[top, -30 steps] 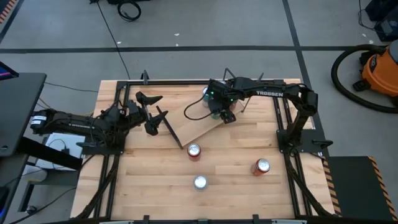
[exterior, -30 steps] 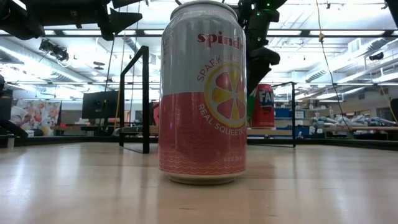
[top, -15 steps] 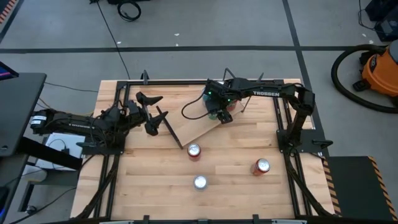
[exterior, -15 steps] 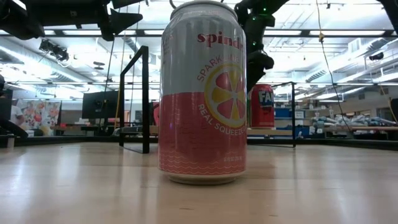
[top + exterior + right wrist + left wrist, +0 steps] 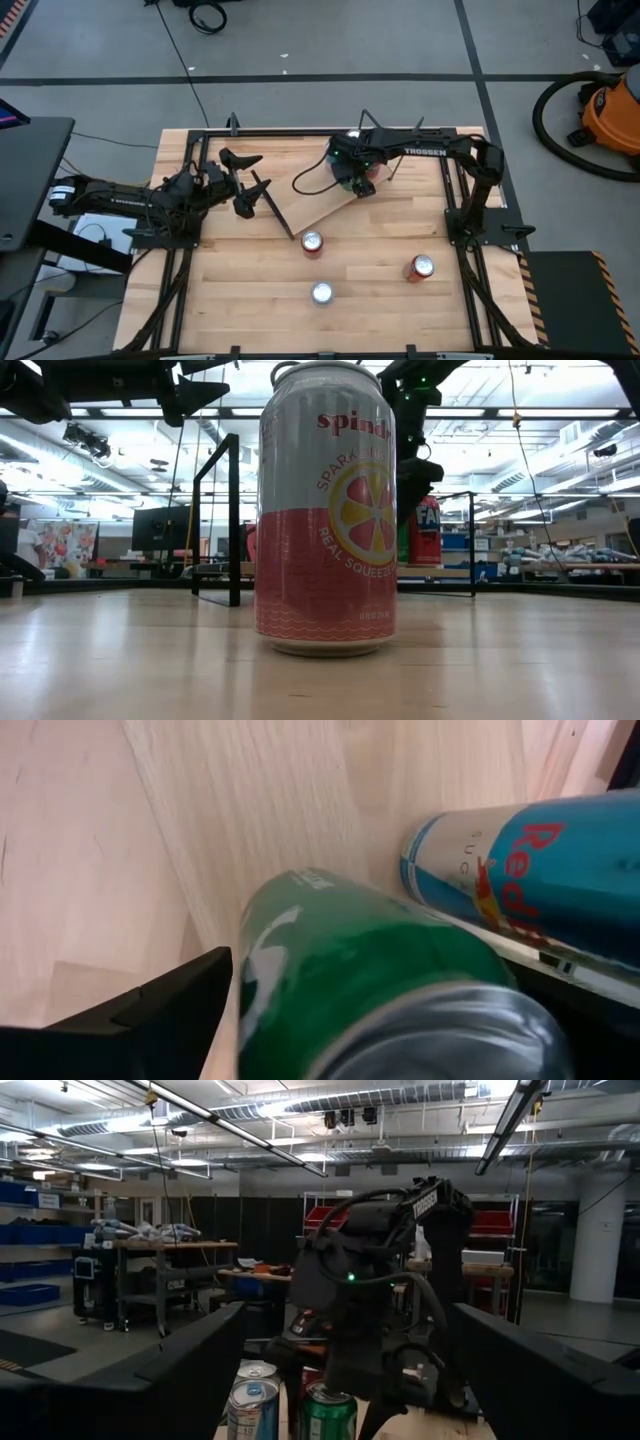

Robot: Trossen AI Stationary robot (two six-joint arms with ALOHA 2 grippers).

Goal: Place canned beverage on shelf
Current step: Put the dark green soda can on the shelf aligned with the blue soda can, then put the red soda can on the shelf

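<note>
The shelf [image 5: 322, 207], a light-wood board with black rod ends, lies slantwise at the table's far middle. On its right end stands a green can [image 5: 380, 960], upright on its base. Beside it stand a blue-and-silver can [image 5: 520, 860] and a red can [image 5: 428, 530]. My right gripper [image 5: 355, 183] hangs above the green can, pointing steeply down. It is open, with one finger on each side of the can. My left gripper [image 5: 246, 192] waits open by the shelf's left end with nothing between its fingers.
Three more cans stand upright on the tabletop near the front: a red one [image 5: 312, 242], an orange-red one [image 5: 418, 267] and a pink-and-white lemon-print one [image 5: 325, 510]. Black frame rails [image 5: 455, 215] run along the table's sides.
In the low view my right gripper's fingers have spread apart over the green can, letting go of it. The can stays upright on the shelf.
</note>
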